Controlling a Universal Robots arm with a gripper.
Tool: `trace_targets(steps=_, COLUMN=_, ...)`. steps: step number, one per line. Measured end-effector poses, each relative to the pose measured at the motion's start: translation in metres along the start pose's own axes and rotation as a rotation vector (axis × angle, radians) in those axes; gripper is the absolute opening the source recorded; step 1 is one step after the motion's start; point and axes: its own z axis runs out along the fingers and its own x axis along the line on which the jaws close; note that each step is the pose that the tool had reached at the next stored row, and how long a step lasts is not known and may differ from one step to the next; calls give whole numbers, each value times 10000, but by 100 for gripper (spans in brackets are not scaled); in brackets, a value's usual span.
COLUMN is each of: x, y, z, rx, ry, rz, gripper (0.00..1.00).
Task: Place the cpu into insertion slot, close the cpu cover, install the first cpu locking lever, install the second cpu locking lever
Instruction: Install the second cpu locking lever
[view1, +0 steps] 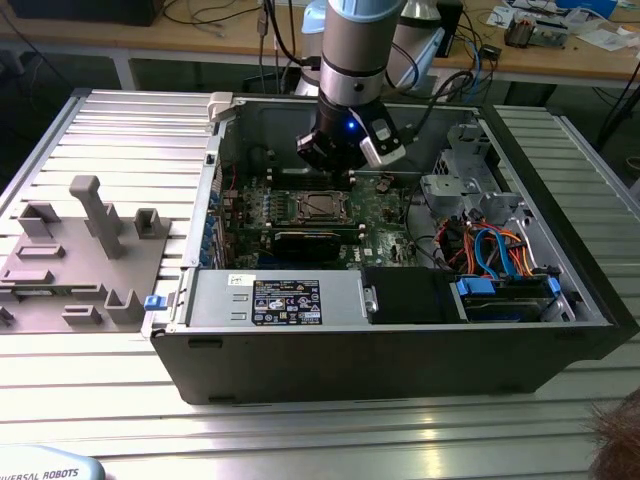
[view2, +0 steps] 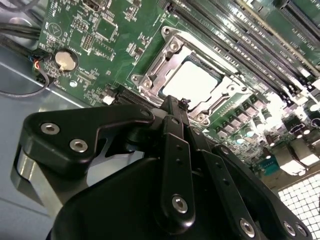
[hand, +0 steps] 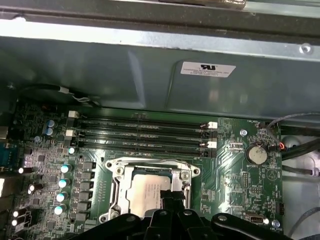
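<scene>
The cpu (hand: 144, 192) lies with its dull silver top up in the insertion slot (hand: 193, 172) on the green motherboard (hand: 235, 180). The cpu cover (hand: 119, 187) lies flat over it, and the chip shows through its square window. In the second wrist view the cpu (view2: 192, 80) and cpu cover (view2: 159, 75) sit just beyond my black fingers. My gripper (hand: 170, 196) hangs over the chip's near edge with its fingers drawn together, nothing between them. In the exterior view the gripper (view1: 340, 165) is inside the open computer case, just behind the socket (view1: 320, 205).
Long black memory slots (hand: 142, 132) run between the socket and the case's back wall (hand: 150, 65). A coin battery (hand: 256, 154) sits beside the socket. A drive cage with cables (view1: 490, 250) is at the exterior view's right, the power supply (view1: 285, 300) in front, and a grey fixture (view1: 80, 250) outside.
</scene>
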Motion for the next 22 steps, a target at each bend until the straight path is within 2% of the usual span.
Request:
trace_targets(steps=6, x=8, y=-106, z=-18, rx=-31, ry=-2, rz=0, gripper=11)
trace_targets(steps=20, x=17, y=-239, z=-40, rx=-30, ry=-2, rz=0, gripper=11)
trace_targets(steps=22, x=23, y=-300, z=-49, rx=-45, ry=-4, rz=0, gripper=11)
